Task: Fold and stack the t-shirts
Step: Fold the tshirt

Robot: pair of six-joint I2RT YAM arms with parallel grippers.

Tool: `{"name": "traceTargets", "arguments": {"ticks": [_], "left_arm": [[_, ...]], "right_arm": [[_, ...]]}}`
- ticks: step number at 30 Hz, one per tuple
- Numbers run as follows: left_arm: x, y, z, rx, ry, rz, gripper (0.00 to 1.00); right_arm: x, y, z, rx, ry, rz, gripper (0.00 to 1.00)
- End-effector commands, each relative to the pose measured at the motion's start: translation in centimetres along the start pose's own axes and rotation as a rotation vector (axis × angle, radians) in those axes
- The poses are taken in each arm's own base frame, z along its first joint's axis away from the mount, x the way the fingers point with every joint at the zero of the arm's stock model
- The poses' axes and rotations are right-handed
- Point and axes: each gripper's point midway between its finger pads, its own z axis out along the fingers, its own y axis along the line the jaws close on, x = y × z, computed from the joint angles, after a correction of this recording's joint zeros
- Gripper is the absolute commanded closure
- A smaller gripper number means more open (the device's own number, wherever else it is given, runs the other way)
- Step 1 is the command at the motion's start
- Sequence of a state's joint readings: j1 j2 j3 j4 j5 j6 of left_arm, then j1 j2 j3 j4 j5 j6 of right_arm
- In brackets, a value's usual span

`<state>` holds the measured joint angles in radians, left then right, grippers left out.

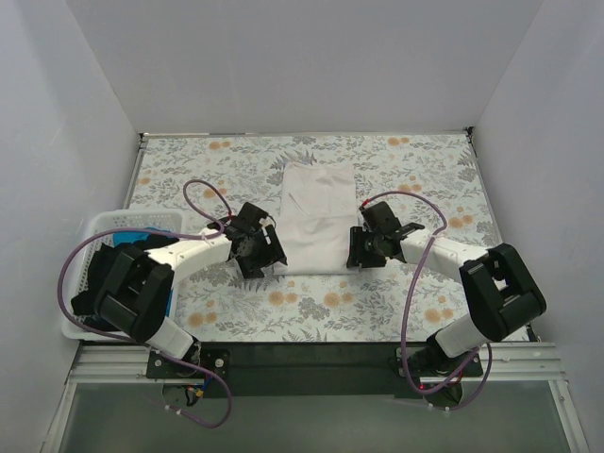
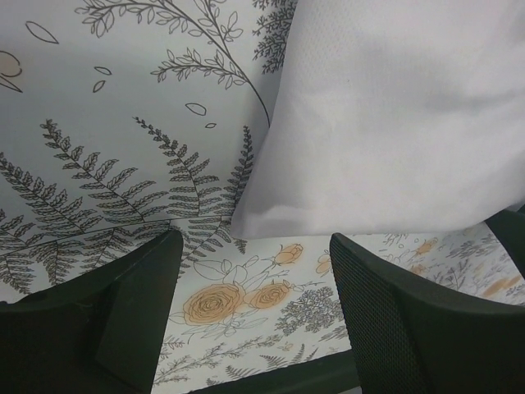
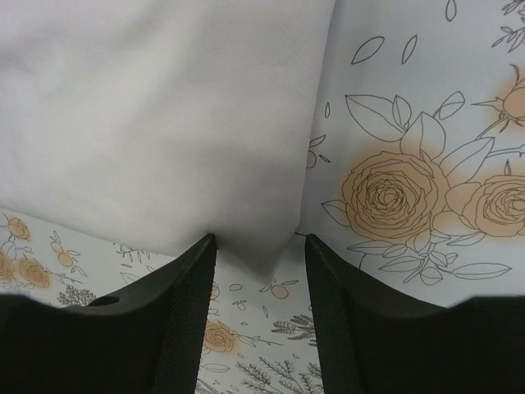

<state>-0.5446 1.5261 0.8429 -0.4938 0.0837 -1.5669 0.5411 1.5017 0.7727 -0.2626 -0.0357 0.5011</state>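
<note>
A white t-shirt (image 1: 316,215) lies folded into a long strip in the middle of the floral tablecloth (image 1: 415,170). My left gripper (image 1: 268,257) is open and empty just off the strip's near left corner; that corner shows in the left wrist view (image 2: 385,139) above the open jaws. My right gripper (image 1: 357,249) is open at the near right corner. In the right wrist view the shirt corner (image 3: 164,115) hangs between the two fingers without being pinched. Black and blue shirts (image 1: 113,269) lie in the basket at the left.
A white slotted plastic basket (image 1: 121,221) stands at the table's left edge beside my left arm. White walls enclose the table at the back and sides. The black mounting rail (image 1: 311,363) runs along the near edge.
</note>
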Motion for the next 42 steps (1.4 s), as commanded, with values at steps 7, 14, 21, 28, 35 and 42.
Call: {"name": "traceTargets", "arguments": {"ticks": [7,14,21,28,35,42], "left_arm": [[-0.4,-0.6,0.7,-0.049,-0.020,0.053,0.28],[-0.3,-1.0,1.1,-0.080,-0.030,0.072,0.30],[0.2,-1.3,1.8,-0.106,-0.011,0.085,0.34],[0.5,-1.1,2.9,-0.152,-0.002,0.096,0.46],[1.0,-0.5,3.4,-0.207,0.027,0.119,0.87],[3.0,1.2,0.0,-0.222,0.089,0.179,1.00]], "right_arm": [[1.4,-1.5,0.7,0.104,0.064,-0.012,0.58],[2.2,-0.9,0.7,0.067,0.116,-0.034,0.99],[2.0,-0.7,0.6,0.055,0.112,-0.050,0.99],[1.9,-0.6,0.5,0.044,0.102,-0.057,0.99],[1.0,-0.4,0.1,0.042,0.076,-0.091,0.99],[3.4,0.6,-1.7,-0.062,0.215,-0.204,0.99]]}}
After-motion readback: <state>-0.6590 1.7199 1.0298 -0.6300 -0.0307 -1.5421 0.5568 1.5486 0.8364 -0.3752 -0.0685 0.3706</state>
